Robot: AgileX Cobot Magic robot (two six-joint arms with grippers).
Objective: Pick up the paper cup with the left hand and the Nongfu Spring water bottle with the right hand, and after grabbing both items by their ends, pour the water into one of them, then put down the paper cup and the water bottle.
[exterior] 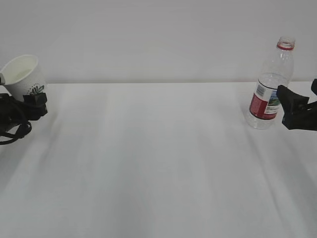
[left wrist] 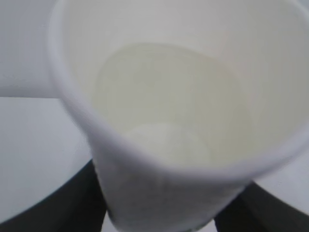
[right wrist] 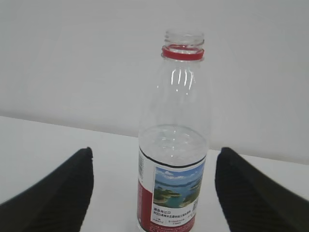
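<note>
Exterior view: cup at the far left edge, tilted with its mouth leaning left and up, lower part pinched by the left hand, apparently lifted off the table. Bottle upright on the table at the far right, capless, with the right hand just beside its lower half, apart from it or barely touching, hard to say from this angle. Left wrist view: nothing but cup filling the frame, dark fingers hugging both sides of the base, so clamped on it at a medium spread; inside holds water as far as can be told. Right wrist view: bottle dead centre between the two fingers, clear daylight on either side, jaws spread wide and gripping nothing; water up to roughly the top of the label. Looks like the put-down stage, half done: bottle released, cup not yet. Next up, probably: lower the cup to the table, then open the left hand to let it go, leaving the bottle where it stands.
</note>
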